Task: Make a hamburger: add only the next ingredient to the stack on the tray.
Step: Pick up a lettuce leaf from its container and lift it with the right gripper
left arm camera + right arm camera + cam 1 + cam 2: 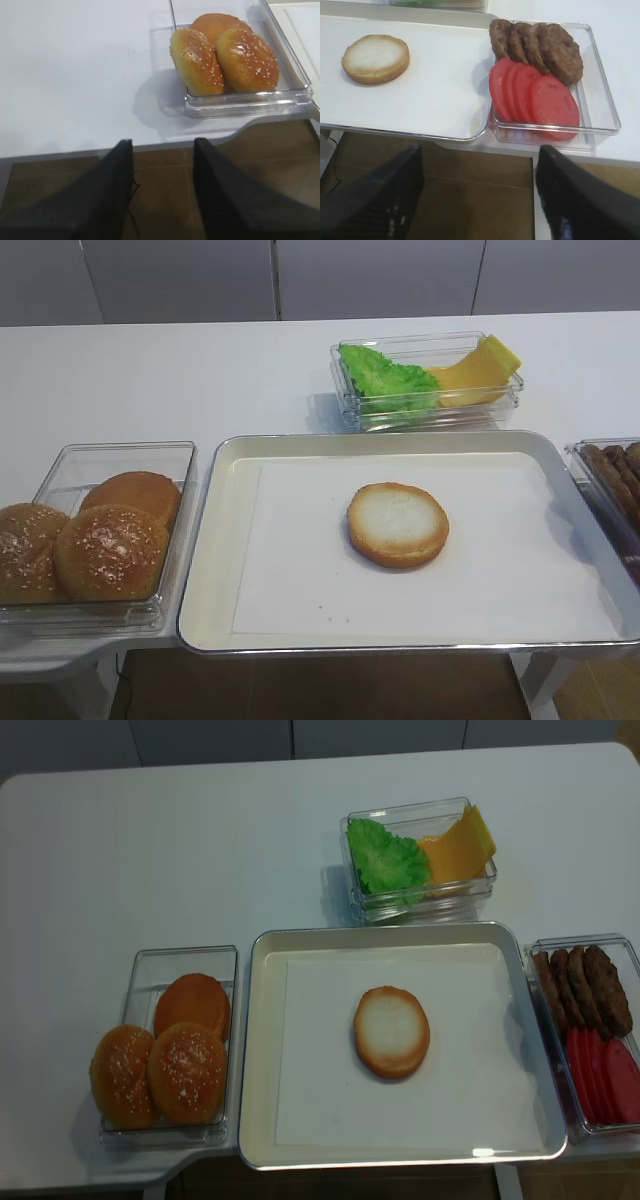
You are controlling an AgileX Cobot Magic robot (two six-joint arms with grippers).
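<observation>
The green ruffled lettuce leaf (388,378) (387,863) lies in a clear container at the back of the table, beside a yellow cheese slice (478,368). The stack is a single bun bottom half (398,524) (391,1031) (375,58), cut face up on the white paper of the silver tray (207,540) (262,1050) (435,95). My right gripper (479,150) hangs open and empty off the table's front edge, below the tray's right corner. My left gripper (162,142) is open and empty, off the front edge to the left. Neither gripper shows in the high views.
A clear container (60,475) (240,102) with sesame buns (108,550) (225,55) stands left of the tray. Right of the tray, another container (605,105) (620,945) holds brown patties (540,45) and red tomato slices (540,100). Brown floor shows below both grippers.
</observation>
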